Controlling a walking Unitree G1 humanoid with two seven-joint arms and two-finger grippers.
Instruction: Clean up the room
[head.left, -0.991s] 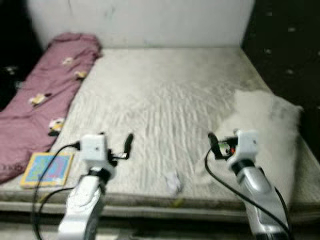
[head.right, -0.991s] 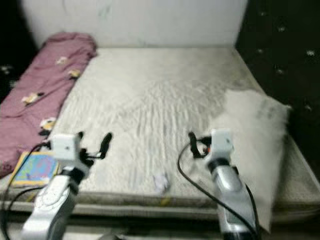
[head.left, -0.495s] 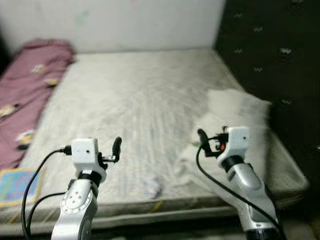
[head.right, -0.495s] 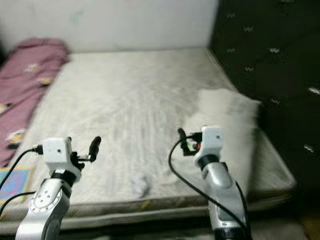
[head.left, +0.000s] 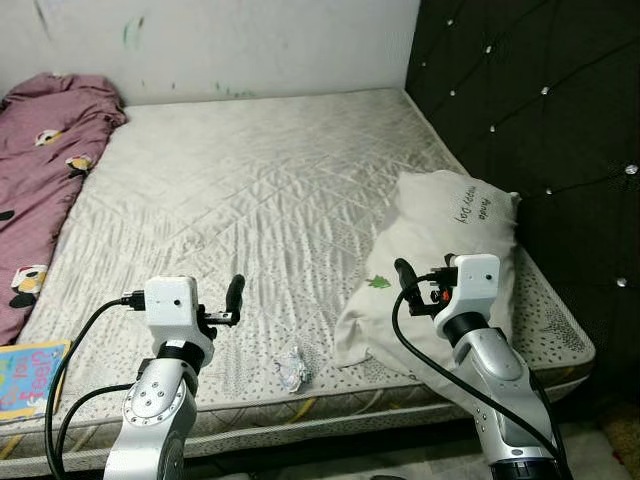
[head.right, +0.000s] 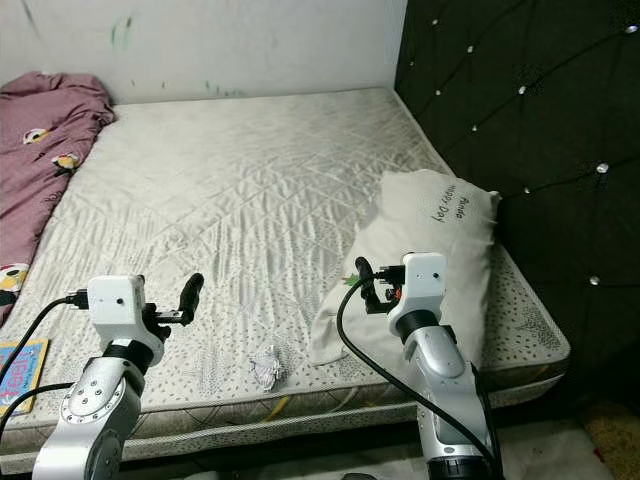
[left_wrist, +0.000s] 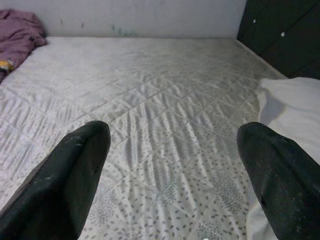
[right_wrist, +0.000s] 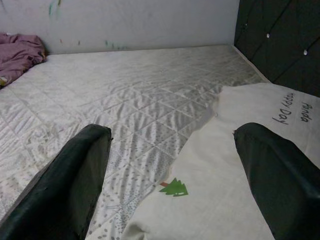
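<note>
A white quilted mattress (head.left: 250, 180) lies in front of me. A small crumpled scrap of paper (head.left: 291, 366) sits near its front edge, between my two arms. A white pillow (head.left: 450, 215) with a green tree print rests on the mattress's right side. My left gripper (head.left: 215, 300) hovers open over the front edge, left of the scrap, its fingers (left_wrist: 65, 180) wide apart and holding nothing. My right gripper (head.left: 428, 285) is open just above the pillow's near corner (right_wrist: 200, 200), also holding nothing.
A maroon blanket (head.left: 40, 160) is bunched along the mattress's left side. A colourful book (head.left: 25, 378) lies at the front left corner. A black tufted headboard (head.left: 540, 100) stands along the right. A white wall (head.left: 230, 45) closes the far end.
The camera has swung to the right and the picture has sharpened: blanket and book slid toward the left edge, pillow and headboard came further in. Both arms keep their pose, grippers open.
</note>
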